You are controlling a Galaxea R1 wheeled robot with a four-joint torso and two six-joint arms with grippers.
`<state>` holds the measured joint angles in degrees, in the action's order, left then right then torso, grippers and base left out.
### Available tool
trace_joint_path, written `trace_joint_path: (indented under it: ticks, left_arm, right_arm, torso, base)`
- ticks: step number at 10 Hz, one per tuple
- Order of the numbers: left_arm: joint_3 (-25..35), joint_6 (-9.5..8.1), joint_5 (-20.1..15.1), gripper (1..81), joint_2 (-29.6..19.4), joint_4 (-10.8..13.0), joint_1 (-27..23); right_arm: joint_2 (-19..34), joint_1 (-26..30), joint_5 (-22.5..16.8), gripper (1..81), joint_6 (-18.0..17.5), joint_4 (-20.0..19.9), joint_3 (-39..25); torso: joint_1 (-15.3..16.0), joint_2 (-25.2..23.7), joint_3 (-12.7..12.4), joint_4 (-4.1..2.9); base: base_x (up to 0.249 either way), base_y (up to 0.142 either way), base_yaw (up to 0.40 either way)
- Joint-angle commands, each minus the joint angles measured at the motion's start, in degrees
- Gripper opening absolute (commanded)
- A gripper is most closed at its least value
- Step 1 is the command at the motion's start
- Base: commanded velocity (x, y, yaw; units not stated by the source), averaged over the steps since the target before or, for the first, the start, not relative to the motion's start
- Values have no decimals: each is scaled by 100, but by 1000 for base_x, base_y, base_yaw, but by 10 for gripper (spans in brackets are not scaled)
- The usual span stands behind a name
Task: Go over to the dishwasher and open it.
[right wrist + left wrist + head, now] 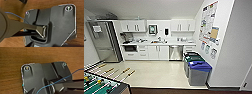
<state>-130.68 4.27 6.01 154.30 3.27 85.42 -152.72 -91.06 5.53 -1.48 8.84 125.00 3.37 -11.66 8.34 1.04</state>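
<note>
The dishwasher (175,52) sits shut under the counter, just right of centre in the frame, straight across the pale floor (156,73), its bar handle running level along the top. Whether either gripper is open or closed, I can't tell; neither arm looks nearer.

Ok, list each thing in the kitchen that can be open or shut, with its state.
dishwasher: door shut
refrigerator: doors shut
upper cabinets: doors shut
lower cabinets: doors shut
blue bin: lid down
green bin: lid down
</note>
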Motion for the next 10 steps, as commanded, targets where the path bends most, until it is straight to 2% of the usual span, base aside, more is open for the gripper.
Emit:
trace_joint_path:
  ticks: [1,10]
  left_arm:
    - [51,-14,-258,811,-118,25,-302]
    - [60,-14,-258,811,-118,25,-293]
  right_arm:
    - [125,268,-281,811,33,83,-65]
    - [125,268,-290,811,33,83,-65]
  torso:
    - [0,0,0,0]
    - [0,0,0,0]
  base:
    - [140,0,0]
    - [126,91,0]
